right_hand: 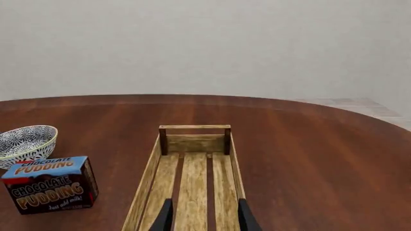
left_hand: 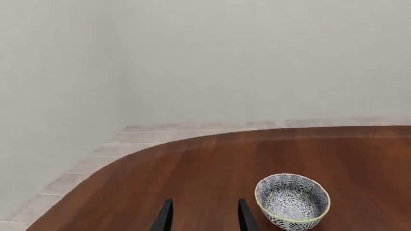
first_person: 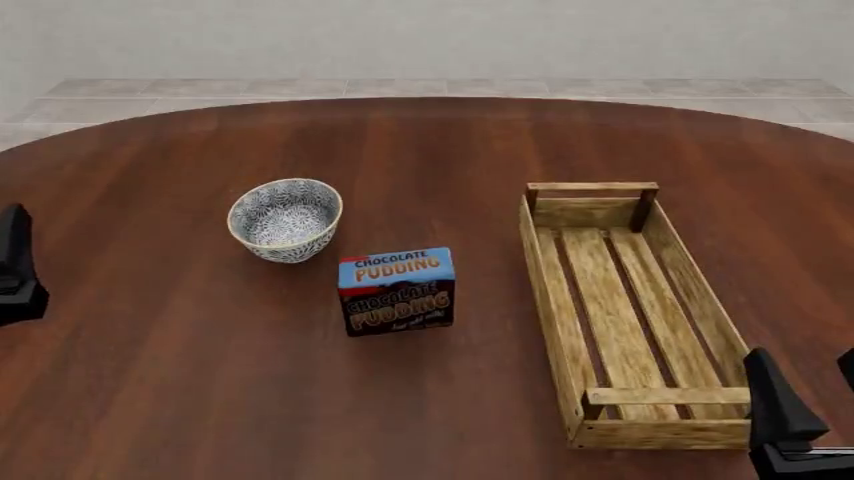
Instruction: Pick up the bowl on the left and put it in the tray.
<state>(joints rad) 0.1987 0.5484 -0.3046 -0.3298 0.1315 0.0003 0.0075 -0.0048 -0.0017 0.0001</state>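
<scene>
The bowl (first_person: 284, 218), blue-and-white patterned with a cream rim, stands upright on the left half of the table. The tray (first_person: 546, 290), a long light-wood slatted crate, lies on the right with nothing in it. My left gripper (first_person: 14, 262) sits at the table's left edge, well short of the bowl. In the left wrist view it (left_hand: 205, 219) is open with nothing between its fingers, the bowl (left_hand: 292, 201) just off to one side. My right gripper (first_person: 810, 385) is open near the tray's near end; its wrist view looks along the tray (right_hand: 149, 178) between its fingertips (right_hand: 204, 219).
A chocolate pudding box (first_person: 396, 291) stands between bowl and tray, close to the bowl's near right side; the right wrist view shows this box (right_hand: 50, 185) with the bowl (right_hand: 26, 142) behind it. The round dark wooden table (first_person: 427, 150) ends at a tiled floor and pale wall.
</scene>
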